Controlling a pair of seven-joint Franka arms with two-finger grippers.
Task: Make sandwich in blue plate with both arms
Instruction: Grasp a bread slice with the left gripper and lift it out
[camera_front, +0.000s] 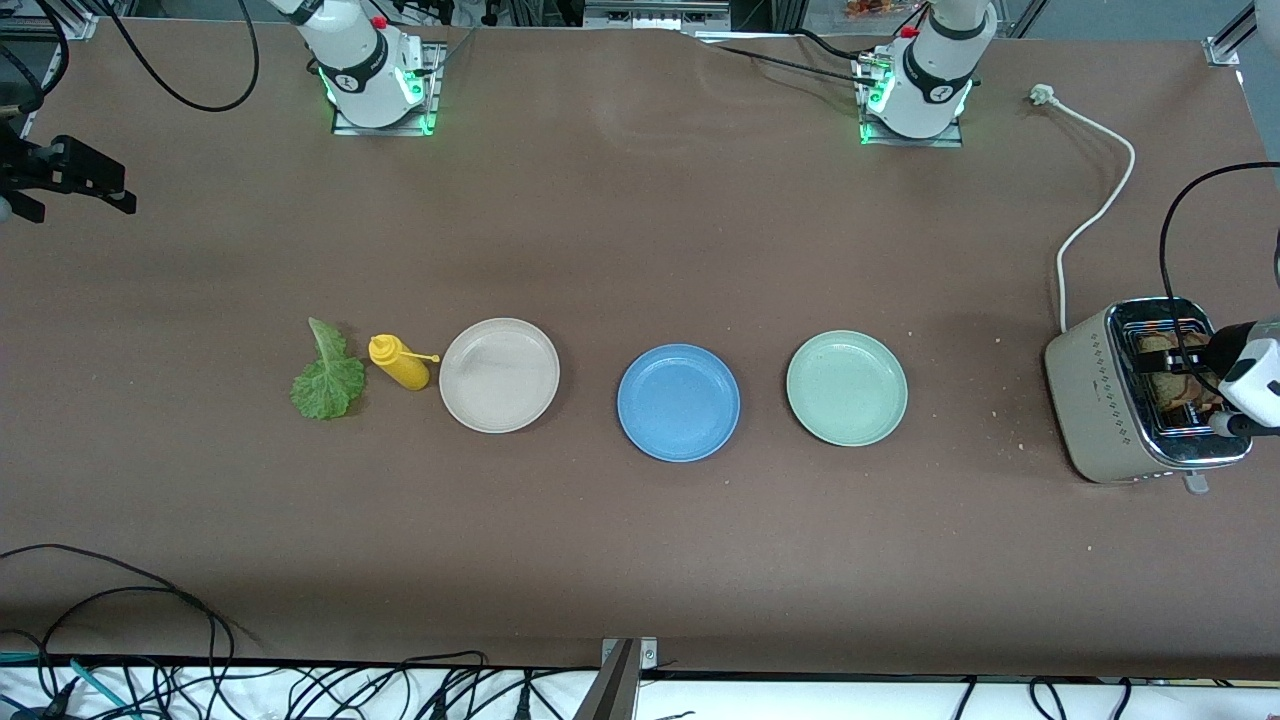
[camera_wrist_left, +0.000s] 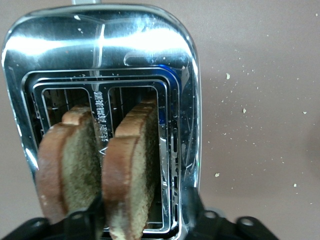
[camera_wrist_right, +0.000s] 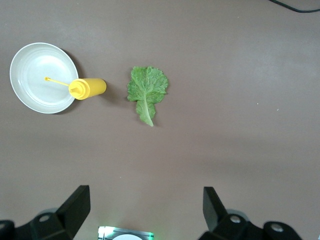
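The left gripper (camera_wrist_left: 142, 222) straddles one toast slice (camera_wrist_left: 131, 175) in the toaster (camera_front: 1105, 400) without visibly clamping it, the right gripper (camera_wrist_right: 145, 210) waits wide open above the lettuce (camera_wrist_right: 146, 92); next, lift toast to the empty blue plate (camera_front: 678, 402).

Table: I see a brown table (camera_front: 640, 560) carrying everything.
Middle row: I count lettuce leaf (camera_front: 328, 378), yellow bottle (camera_front: 400, 362), beige plate (camera_front: 499, 375), blue plate (camera_front: 678, 402), green plate (camera_front: 846, 388).
Left arm's end: toaster (camera_front: 1100, 395), white cord (camera_front: 1098, 210), scattered crumbs.
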